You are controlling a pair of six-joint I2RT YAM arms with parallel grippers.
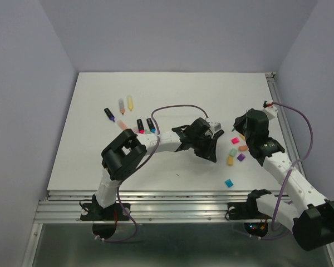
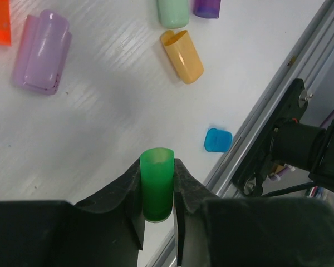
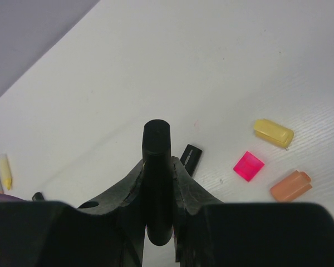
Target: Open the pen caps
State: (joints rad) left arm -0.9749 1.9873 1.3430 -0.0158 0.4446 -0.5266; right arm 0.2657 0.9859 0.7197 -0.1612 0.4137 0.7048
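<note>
Several pens (image 1: 140, 124) lie on the table (image 1: 89, 161) left of centre, three behind and the rest in front. The left pincer (image 2: 157, 173) sits to their right, a cap (image 2: 157, 192) between its fingers. Further right lies a cluster of loose caps (image 1: 232, 151). Behind them the right pincer (image 3: 157, 169) grips a pen barrel (image 3: 156, 136). One lone cap (image 1: 229, 182) lies nearer the front edge.

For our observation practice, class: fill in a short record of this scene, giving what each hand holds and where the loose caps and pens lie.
Left hand: shut on a green cap
Right hand: shut on a black pen barrel
Loose caps: blue cap, purple cap and amber cap lie on the table, right of centre
Pens: several lie left of centre, apart from the caps
</note>
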